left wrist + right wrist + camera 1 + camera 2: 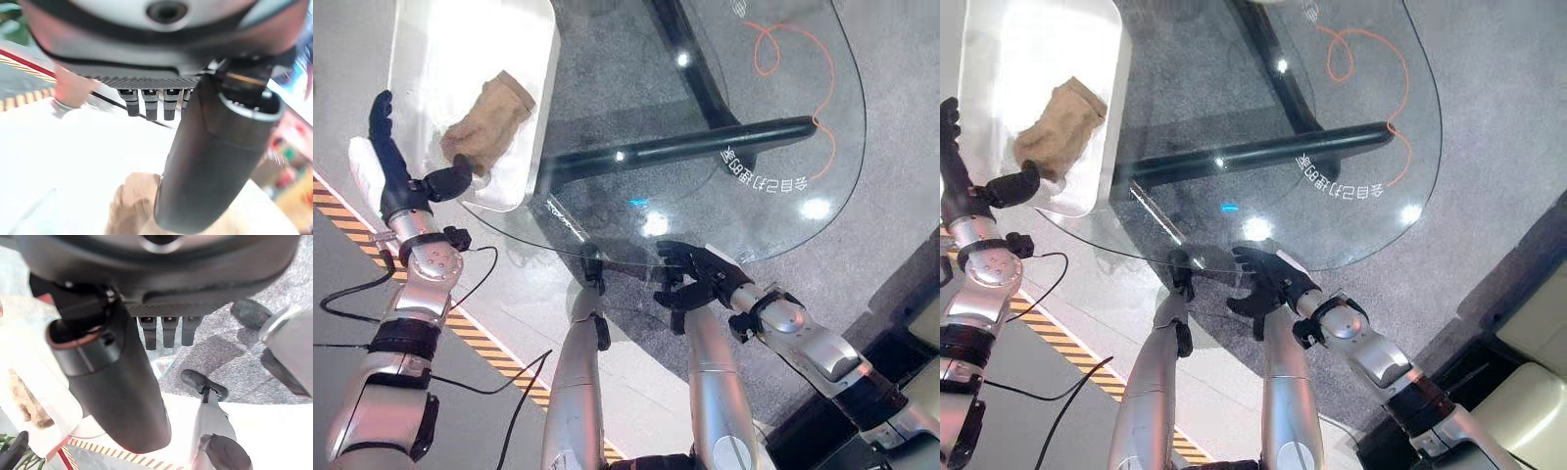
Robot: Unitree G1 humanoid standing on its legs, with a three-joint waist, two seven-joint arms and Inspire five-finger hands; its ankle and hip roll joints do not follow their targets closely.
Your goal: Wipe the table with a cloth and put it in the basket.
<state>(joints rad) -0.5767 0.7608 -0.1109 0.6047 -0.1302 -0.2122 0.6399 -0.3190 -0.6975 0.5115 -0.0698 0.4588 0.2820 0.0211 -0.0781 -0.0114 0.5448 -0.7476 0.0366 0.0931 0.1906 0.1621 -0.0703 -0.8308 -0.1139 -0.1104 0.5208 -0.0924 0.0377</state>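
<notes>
1. Counting the contents: one tan cloth (487,119), one white basket (533,127), one glass table (773,196), two robot hands.
2. Cloth: crumpled, lying inside the basket toward its near end, against the white floor of the container.
3. Basket: rectangular, rounded corners, standing on the table's left portion.
4. Table: clear glass top with a curved edge, carried on a dark frame (705,142) seen through the pane; bright light spots reflect on the glass.
5. Room: grey speckled floor beneath the table; one orange line (783,49) looping in print on the glass top at the far side; one yellow-and-black striped tape line (342,211) running along the floor at the left.
6. Left hand (396,166): raised at the basket's near left corner, fingers straight and pointing up, thumb stretched toward the cloth, its tip just beside or touching the fabric; nothing pinched.
7. Right hand (700,274): at the table's near edge, well apart from the cloth, fingers loosely spread, holding nothing.
</notes>
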